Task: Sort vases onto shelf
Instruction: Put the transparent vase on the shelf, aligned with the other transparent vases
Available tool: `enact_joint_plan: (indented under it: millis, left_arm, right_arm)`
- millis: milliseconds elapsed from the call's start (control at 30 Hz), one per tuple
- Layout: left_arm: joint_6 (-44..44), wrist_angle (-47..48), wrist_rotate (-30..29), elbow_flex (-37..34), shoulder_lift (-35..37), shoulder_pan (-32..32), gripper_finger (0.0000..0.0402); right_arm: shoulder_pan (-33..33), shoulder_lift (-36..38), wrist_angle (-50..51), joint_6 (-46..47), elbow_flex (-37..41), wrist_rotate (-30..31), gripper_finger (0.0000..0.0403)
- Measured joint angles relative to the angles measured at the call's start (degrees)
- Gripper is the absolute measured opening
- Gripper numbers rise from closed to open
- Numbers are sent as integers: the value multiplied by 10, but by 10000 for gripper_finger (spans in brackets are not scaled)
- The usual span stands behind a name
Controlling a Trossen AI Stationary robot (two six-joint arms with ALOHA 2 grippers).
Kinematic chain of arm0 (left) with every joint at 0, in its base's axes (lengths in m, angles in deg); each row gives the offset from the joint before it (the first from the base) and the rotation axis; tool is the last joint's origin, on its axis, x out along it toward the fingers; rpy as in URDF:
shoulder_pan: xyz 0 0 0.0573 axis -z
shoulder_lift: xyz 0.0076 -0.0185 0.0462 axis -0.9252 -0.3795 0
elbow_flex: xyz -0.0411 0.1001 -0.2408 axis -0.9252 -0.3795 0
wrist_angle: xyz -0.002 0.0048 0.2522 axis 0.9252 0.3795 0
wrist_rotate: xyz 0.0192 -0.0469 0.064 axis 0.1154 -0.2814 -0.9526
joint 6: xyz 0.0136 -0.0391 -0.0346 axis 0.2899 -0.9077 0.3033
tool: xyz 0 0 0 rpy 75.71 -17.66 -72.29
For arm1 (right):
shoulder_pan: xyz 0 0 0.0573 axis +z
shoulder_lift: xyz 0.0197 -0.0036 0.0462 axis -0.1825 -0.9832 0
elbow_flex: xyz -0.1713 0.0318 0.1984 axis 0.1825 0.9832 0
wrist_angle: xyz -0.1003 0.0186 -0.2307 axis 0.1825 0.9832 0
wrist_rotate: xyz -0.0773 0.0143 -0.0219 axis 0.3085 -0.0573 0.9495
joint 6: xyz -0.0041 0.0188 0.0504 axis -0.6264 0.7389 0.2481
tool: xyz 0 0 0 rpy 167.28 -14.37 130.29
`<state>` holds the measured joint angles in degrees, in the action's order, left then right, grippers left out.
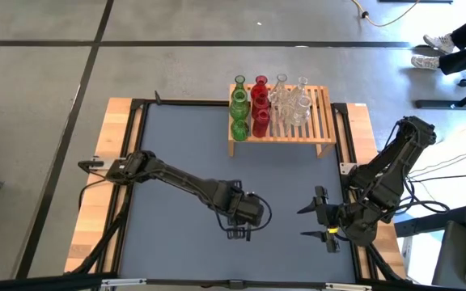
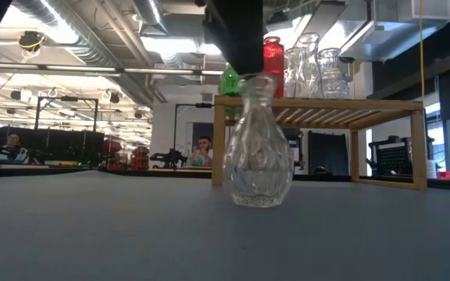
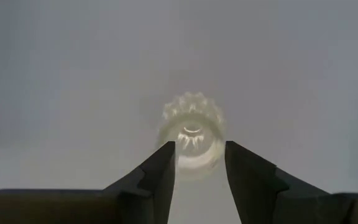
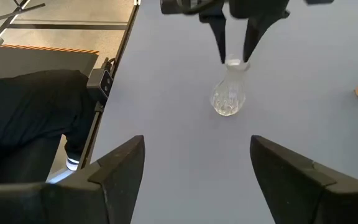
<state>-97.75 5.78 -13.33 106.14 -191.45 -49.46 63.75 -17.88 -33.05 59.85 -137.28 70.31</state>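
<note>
One clear glass vase [image 2: 260,156] is upright just above the grey table, near the middle of the near edge. My left gripper [image 3: 200,146] hangs over it, pointing down, partly open, with one finger on each side of the vase's mouth [image 4: 234,63]. In the high view the left gripper [image 1: 239,232] hides this vase. The shelf [image 1: 318,121] stands at the far edge and carries green vases [image 1: 239,109], red vases [image 1: 260,105] and clear vases [image 1: 291,105]. My right gripper [image 1: 318,222] waits open at the near right, facing the vase [image 4: 230,99]. My left gripper is at the vase's mouth [image 3: 191,132] from above, with its fingers [image 3: 163,165] straddling the rim. I cannot tell whether a finger touches the glass. The vase is upright with its base off the table.
The grey table [image 1: 176,137] shows bare to the left of and in front of the shelf. Wooden side rails [image 1: 112,145] and a black frame border it. In the low view, the shelf's legs [image 2: 219,140] stand behind the vase. People sit in the room beyond.
</note>
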Motion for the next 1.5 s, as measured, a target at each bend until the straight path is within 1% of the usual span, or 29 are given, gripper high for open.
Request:
enact_joint_plan:
  millis: [133,200,300,367,467,567,700,833,933,1067,1167,1300,1400,1500]
  left_arm:
    - [1,31,-23,30,0,2,132]
    - [7,47,-46,46,0,5,132]
    - [32,66,-80,57,0,13,132]
    - [55,83,-88,58,0,21,132]
    - [100,108,-87,40,5,37,132]
    - [99,81,-59,-13,28,50,132]
    - [59,-18,-88,-135,96,69,132]
    - [11,-169,-123,-284,172,90,132]
    - [-5,-310,-156,-390,211,104,132]
    - [-33,-490,-183,-501,220,114,132]
    - [-53,-636,-197,-558,208,115,132]
    - [-27,-754,-204,-614,184,115,132]
    - [-24,-799,-205,-636,180,114,132]
    - [-22,-803,-205,-649,179,114,132]
  right_arm:
    - [0,0,0,0,0,0,276]
    - [0,0,0,0,0,0,276]
    - [0,0,0,0,0,0,276]
    - [0,0,0,0,0,0,276]
    - [0,-1,-37,-17,25,25,276]
    - [0,-2,-109,-32,82,45,276]
    - [-16,-7,-247,-37,167,50,276]
    - [-23,-40,-413,-86,236,54,276]
    - [-38,-87,-488,-121,253,53,276]
    - [-73,-155,-537,-122,249,54,276]
    - [-103,-207,-589,-119,248,55,276]
    - [-135,-271,-696,-133,248,54,276]
    - [-152,-313,-770,-148,247,46,276]
    - [-166,-348,-833,-156,247,39,276]
